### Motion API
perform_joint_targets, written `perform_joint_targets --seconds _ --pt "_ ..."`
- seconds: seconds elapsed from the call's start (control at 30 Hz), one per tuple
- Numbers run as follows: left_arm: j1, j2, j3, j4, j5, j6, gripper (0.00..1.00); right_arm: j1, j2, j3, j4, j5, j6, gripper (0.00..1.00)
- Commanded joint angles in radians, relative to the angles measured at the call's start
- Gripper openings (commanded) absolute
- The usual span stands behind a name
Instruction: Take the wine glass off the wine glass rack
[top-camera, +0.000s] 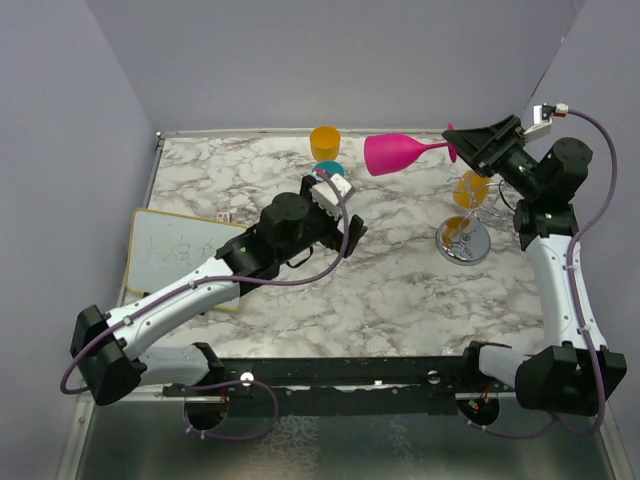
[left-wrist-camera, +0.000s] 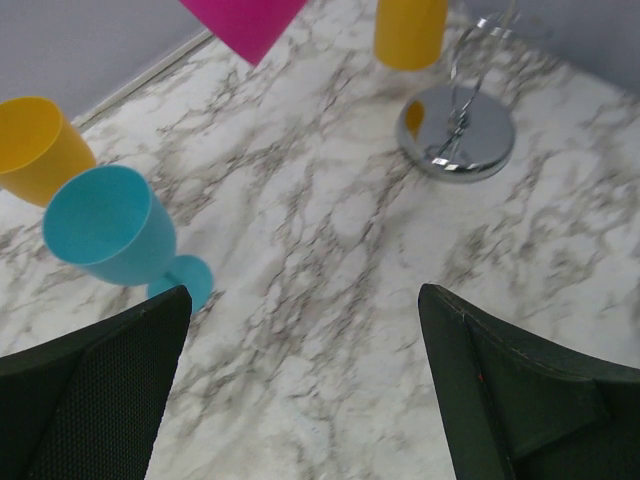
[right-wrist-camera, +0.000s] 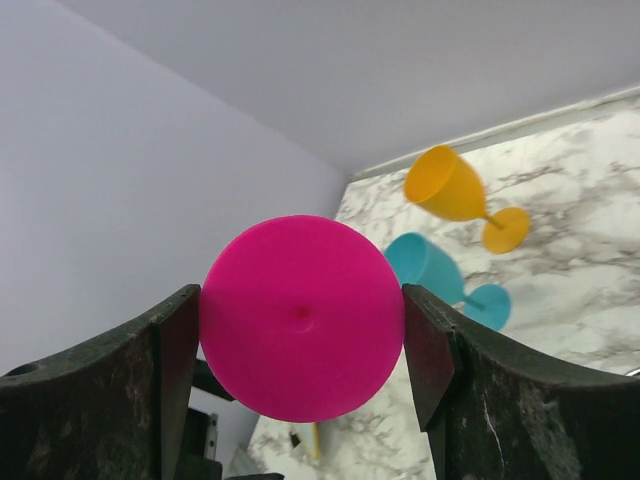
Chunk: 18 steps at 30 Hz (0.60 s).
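My right gripper (top-camera: 462, 143) is shut on the round foot of a pink wine glass (top-camera: 395, 152) and holds it on its side in the air, up and left of the wine glass rack (top-camera: 463, 241). In the right wrist view the pink foot (right-wrist-camera: 300, 318) sits between the gripper's (right-wrist-camera: 300, 335) fingers. The rack is a shiny silver stand with a disc base (left-wrist-camera: 456, 130), and an orange glass (top-camera: 470, 188) still hangs on it. My left gripper (left-wrist-camera: 300, 380) is open and empty over the marble table, left of the rack.
A teal wine glass (top-camera: 327, 170) and an orange wine glass (top-camera: 325, 140) stand at the back middle of the table; both show in the left wrist view (left-wrist-camera: 110, 225) (left-wrist-camera: 35, 145). A whiteboard (top-camera: 175, 250) lies at the left edge. Grey walls enclose the table.
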Motion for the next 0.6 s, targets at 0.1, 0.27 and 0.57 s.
perform_joint_targets --seconds 0.1,0.27,0.57 --pt "0.005 -0.223 -0.164 0.447 0.154 -0.487 0.99 0.001 -0.052 -0.125 0.336 -0.23 0.266 0.72" --pt "0.006 -0.288 -0.184 0.45 0.051 -0.617 0.99 0.001 -0.081 -0.162 0.368 -0.264 0.31 0.72" --pt "0.019 -0.296 -0.175 0.417 -0.034 -0.857 0.98 0.001 -0.086 -0.229 0.545 -0.33 0.473 0.73"
